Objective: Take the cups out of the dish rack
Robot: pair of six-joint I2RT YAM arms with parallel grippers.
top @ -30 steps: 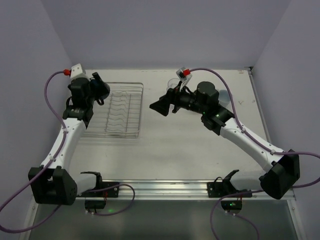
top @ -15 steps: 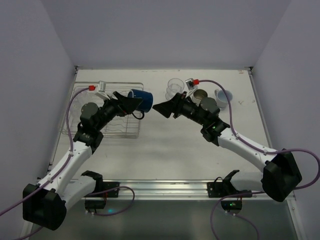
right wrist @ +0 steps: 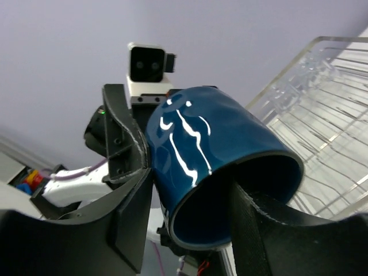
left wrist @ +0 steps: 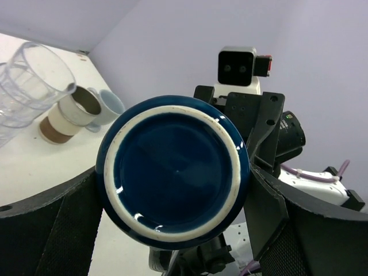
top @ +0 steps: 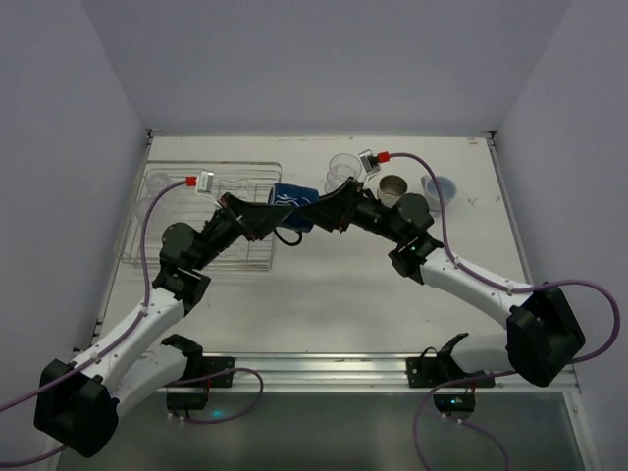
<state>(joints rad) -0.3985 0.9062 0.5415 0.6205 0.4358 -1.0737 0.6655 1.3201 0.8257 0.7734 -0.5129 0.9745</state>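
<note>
The dark blue handled mug (top: 294, 195) hangs on its side in mid-air just right of the dish rack (top: 224, 224). My left gripper (top: 278, 210) is shut on it; the left wrist view shows its base (left wrist: 175, 172) clamped between both fingers. My right gripper (top: 320, 209) meets it from the right, closing. In the right wrist view one finger (right wrist: 259, 230) is inside the mug's mouth (right wrist: 213, 149) and the other (right wrist: 118, 218) is outside the wall. A clear tumbler (top: 340, 169), a brown-tan cup (top: 392, 186) and a pale blue cup (top: 439, 186) stand on the table at the back right.
The rack (right wrist: 322, 115) looks empty of cups except for a clear round shape at its far left corner (top: 157, 181). The white table (top: 343, 294) has walls on three sides. The three standing cups also show in the left wrist view (left wrist: 66, 112).
My left arm has swung from the rack's far left corner to its right side, carrying the mug. My right gripper has stayed nearly in place, and one finger has entered the mug's mouth.
</note>
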